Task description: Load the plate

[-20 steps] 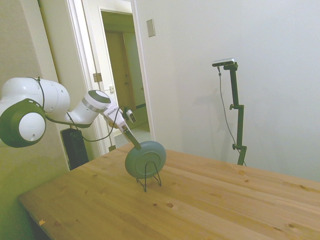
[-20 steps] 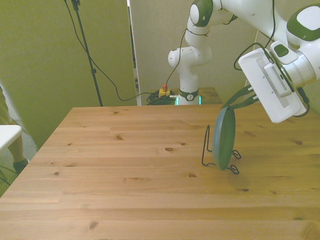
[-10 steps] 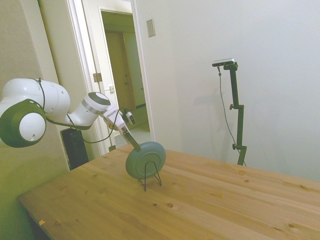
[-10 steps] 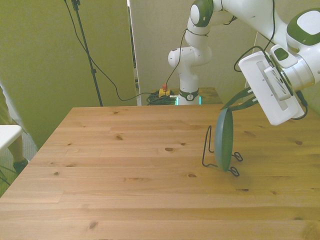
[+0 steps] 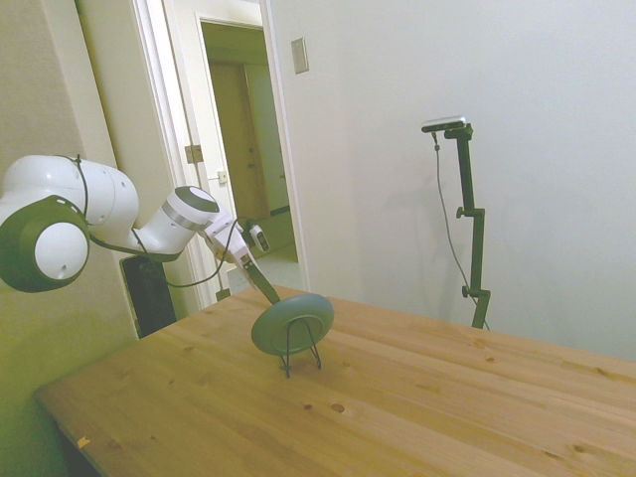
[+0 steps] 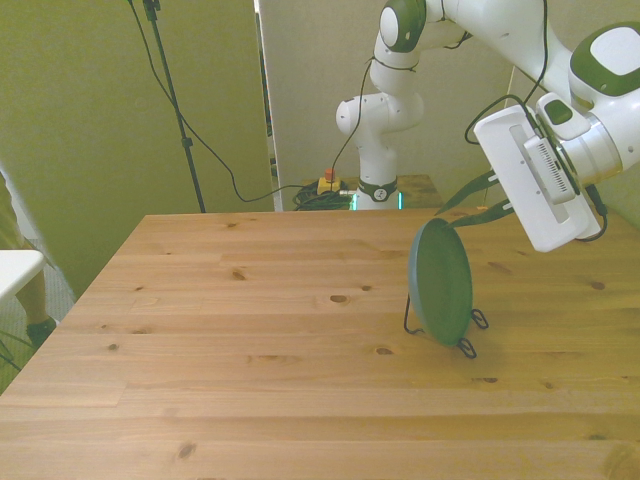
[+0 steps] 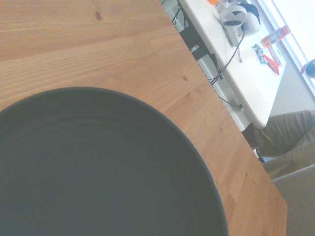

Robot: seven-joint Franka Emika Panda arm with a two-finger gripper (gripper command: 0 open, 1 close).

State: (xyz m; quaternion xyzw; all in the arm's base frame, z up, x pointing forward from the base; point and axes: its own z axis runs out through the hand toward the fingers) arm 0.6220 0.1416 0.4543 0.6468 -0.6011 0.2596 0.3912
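The grey-green plate (image 5: 291, 323) (image 6: 440, 280) stands in the thin black wire rack (image 5: 287, 364) (image 6: 468, 333) on the wooden table (image 6: 250, 380), toward the front view's right. It leans back, its face turned toward the front camera. My gripper (image 5: 271, 292) (image 6: 450, 212) reaches down at a slant to the plate's upper rim and is slightly open there. In the wrist view the plate (image 7: 98, 172) fills the lower left of the picture, with table wood around it.
A white desk (image 7: 236, 73) with small items and a seated person's legs (image 7: 290, 142) lie beyond the table's edge in the wrist view. A white object (image 6: 15, 270) sits off the front view's left. An open doorway (image 5: 243, 149) is behind the arm.
The plate has tipped from nearly edge-on upright to a backward lean in the rack, showing its face in the front view. The gripper shifted slightly with it.
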